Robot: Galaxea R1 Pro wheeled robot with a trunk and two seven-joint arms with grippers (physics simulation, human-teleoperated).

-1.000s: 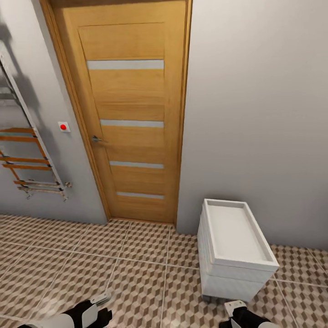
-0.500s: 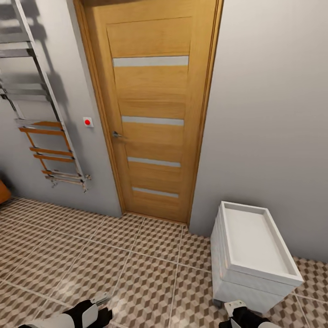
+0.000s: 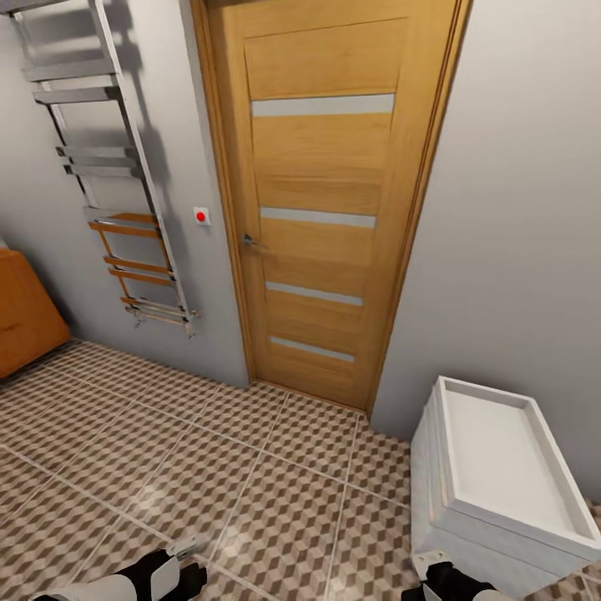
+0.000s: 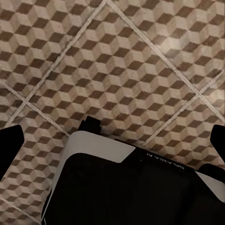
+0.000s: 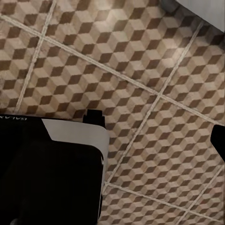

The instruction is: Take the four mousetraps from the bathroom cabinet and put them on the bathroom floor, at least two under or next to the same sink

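The orange-brown wooden cabinet (image 3: 25, 317) pokes in with one corner at the far left of the head view. The mousetraps and the bathroom sink are out of view. The cube-patterned bathroom floor (image 3: 250, 467) spreads before me and lies under both wrist cameras (image 4: 140, 56) (image 5: 140, 56). My left gripper (image 3: 179, 568) hangs low over the tiles, open and holding nothing, its dark fingertips (image 4: 10, 150) wide apart. My right gripper (image 3: 434, 576) is also low over the floor and open, with one fingertip (image 5: 218, 140) at the frame's edge.
A closed wooden door (image 3: 330, 209) with frosted strips stands straight ahead. A chrome towel rail (image 3: 125, 192) hangs on the grey wall to its left. A small white drawer unit (image 3: 501, 476) stands against the wall at the right, close to my right arm.
The camera has swung left, so door and drawer unit sit further right in the picture. The cabinet's corner has come into view. Both grippers hold the same pose.
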